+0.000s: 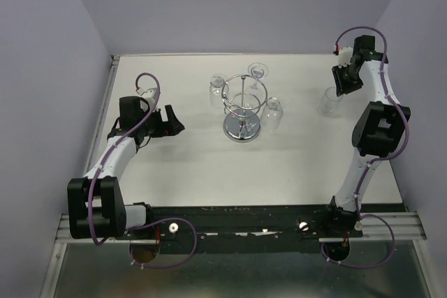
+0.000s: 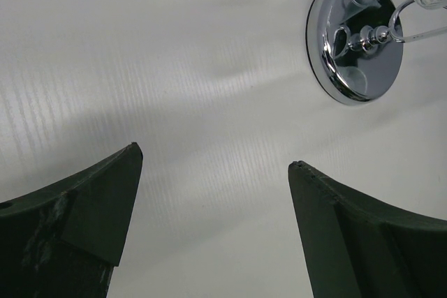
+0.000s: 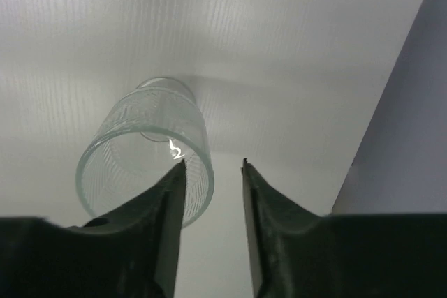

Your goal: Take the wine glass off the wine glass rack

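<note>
right gripper [image 3: 214,165], jaws slack astride the rim of the glass [image 3: 140,144], seems to be releasing it onto the table [image 3: 279,47]; next, a straight lift clear; left gripper [image 2: 214,155] gapes empty.

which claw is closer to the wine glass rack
Left. The left claw is just left of the wine glass rack, open and facing it. The right claw is farther off on the rack's right, at a glass standing on the table.
</note>
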